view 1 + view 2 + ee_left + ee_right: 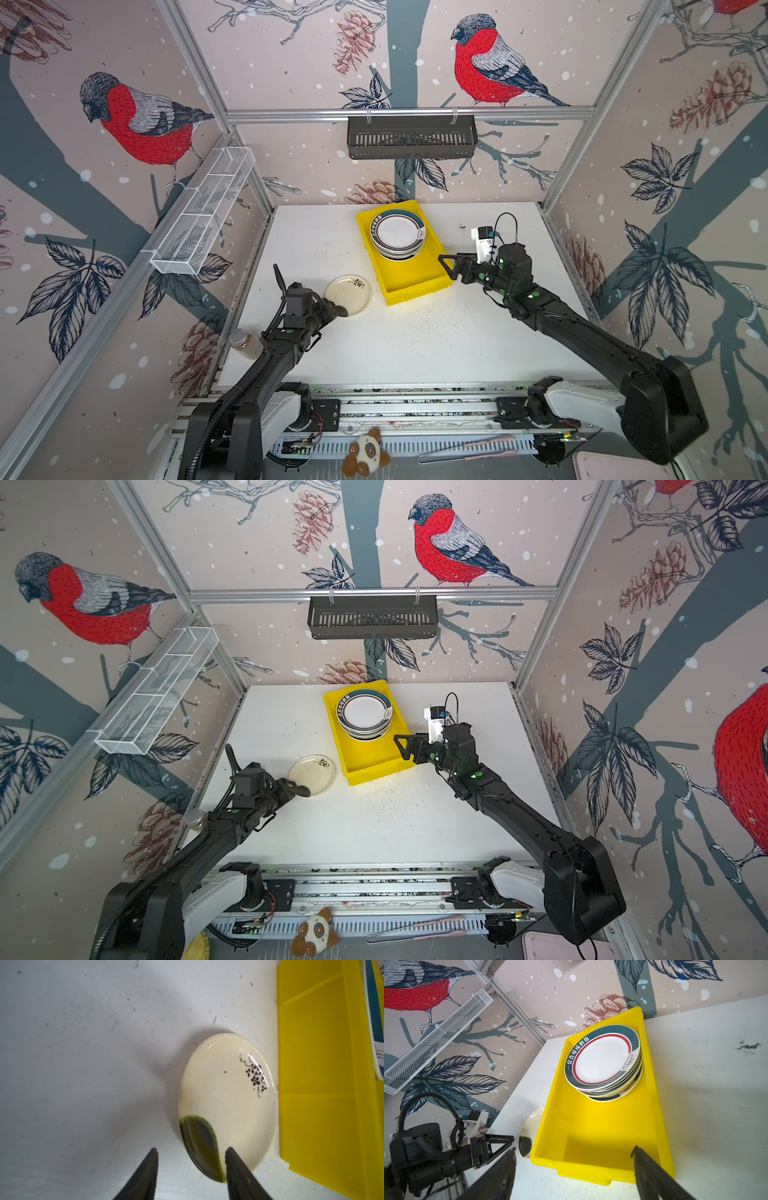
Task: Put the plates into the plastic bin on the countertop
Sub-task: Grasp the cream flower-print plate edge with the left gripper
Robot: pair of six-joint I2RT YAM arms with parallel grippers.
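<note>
Jaws: left gripper [191,1152] parted astride the plate's [351,291] 7 o'clock rim, right gripper [574,1148] spread empty. If pinched shallowly, the plate could be dropped short of the bin [411,276].

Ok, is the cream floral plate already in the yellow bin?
No, the cream floral plate lies on the countertop beside the yellow bin, outside its wall.

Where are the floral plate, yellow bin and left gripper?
floral plate [228,1093]: left wrist view, bare centre.
yellow bin [602,1130]: right wrist view, bare floor.
left gripper [191,1149]: left wrist view, between fingertips.
</note>
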